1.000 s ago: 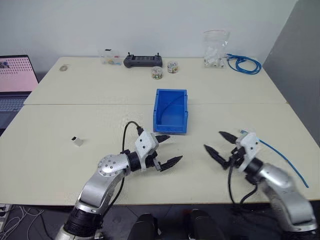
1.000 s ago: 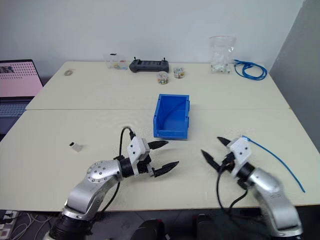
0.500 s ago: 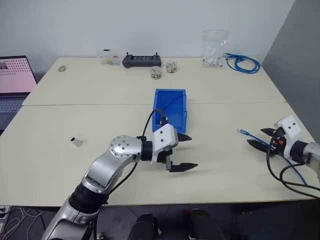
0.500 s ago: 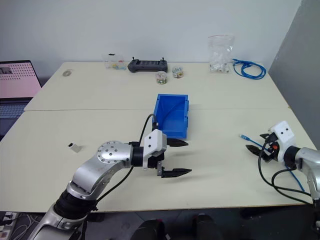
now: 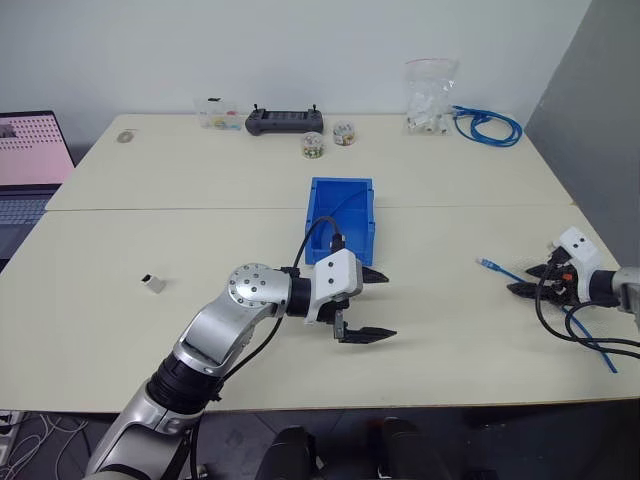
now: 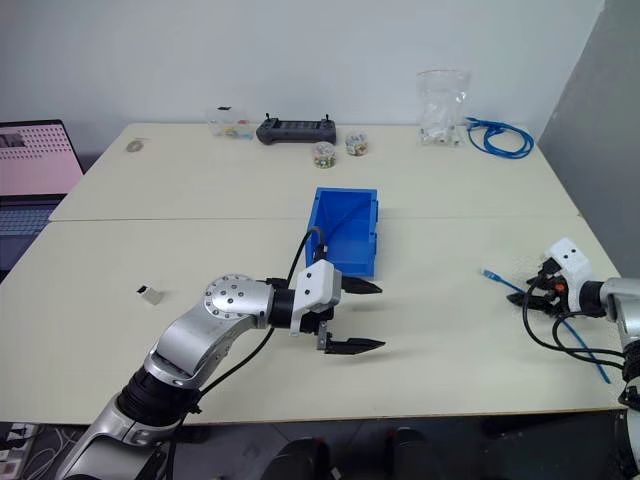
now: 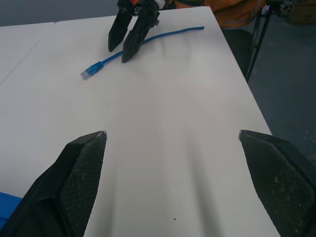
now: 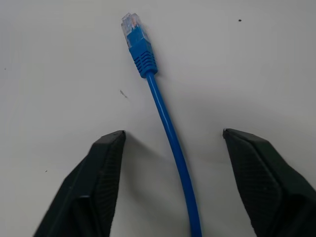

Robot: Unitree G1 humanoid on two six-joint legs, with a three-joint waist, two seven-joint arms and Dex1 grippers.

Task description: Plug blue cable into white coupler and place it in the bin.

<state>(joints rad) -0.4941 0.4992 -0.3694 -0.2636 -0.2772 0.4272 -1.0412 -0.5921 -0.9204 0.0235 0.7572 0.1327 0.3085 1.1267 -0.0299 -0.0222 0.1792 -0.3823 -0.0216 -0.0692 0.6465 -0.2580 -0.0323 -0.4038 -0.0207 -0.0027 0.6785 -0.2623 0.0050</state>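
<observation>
The blue cable (image 8: 168, 123) lies on the table near its right edge, clear plug (image 5: 487, 263) pointing toward the middle. My right gripper (image 8: 173, 132) is low over it just behind the plug. It is open, with one finger on each side of the strand and a gap on both sides. My left gripper (image 5: 388, 306) hovers open and holding nothing, just in front of the bin (image 5: 350, 184), a bright-blue open box at the table's centre. The white coupler (image 5: 153, 283) sits alone on the left part of the table, far from both grippers.
Along the far edge are a black controller (image 5: 285, 121), two small jars (image 5: 314, 145), a small clear box (image 5: 215, 113), a clear bag of white parts (image 5: 430, 100) and a coiled bundle of blue cable (image 5: 490, 127). A laptop (image 5: 30, 160) stands at the left. The table's right edge is close beside my right gripper.
My right arm has swung out to the right and come down over the cable behind its plug, its fingers narrowing. My left gripper has turned and shifted right, ending before the bin.
</observation>
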